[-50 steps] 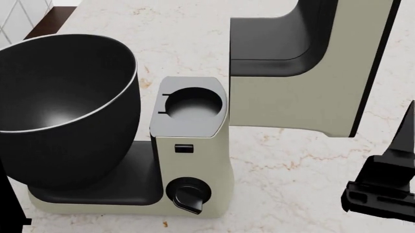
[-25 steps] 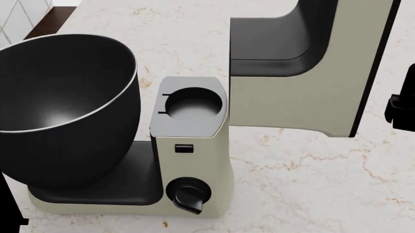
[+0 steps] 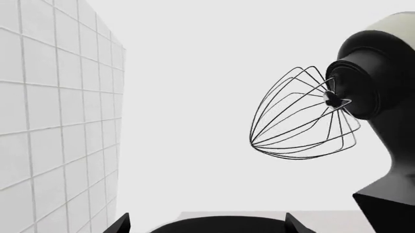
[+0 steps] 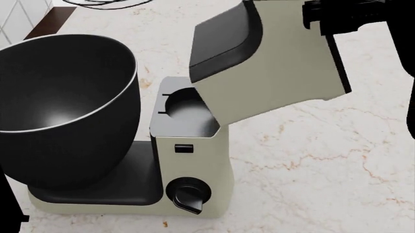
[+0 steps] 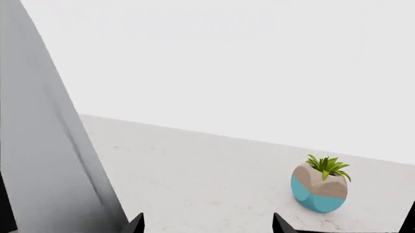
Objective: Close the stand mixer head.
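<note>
The stand mixer head (image 4: 275, 68) is a cream block with a black underside panel (image 4: 224, 39). It hangs tilted over the cream column (image 4: 194, 150), partly covering the column's grey recessed top. My right gripper (image 4: 324, 19) is against the head's upper right edge. In the right wrist view it (image 5: 207, 225) is open and empty, with the head's grey side (image 5: 45, 145) beside one fingertip. My left gripper (image 3: 207, 228) is open and empty, low beside the black bowl (image 3: 220, 225). That view shows the wire whisk (image 3: 302, 119) under the head's black end (image 3: 376, 87).
The big black bowl (image 4: 65, 107) with a silver rim sits on the mixer base left of the column. A black dial (image 4: 188, 194) is on the column's front. White wall tiles (image 3: 52, 121) stand by the left arm. A small potted plant (image 5: 321, 187) stands on the marble counter (image 4: 311, 174).
The mixer head has tipped from upright down and left toward the bowl. My right gripper rose from the lower right edge to the head's upper right edge.
</note>
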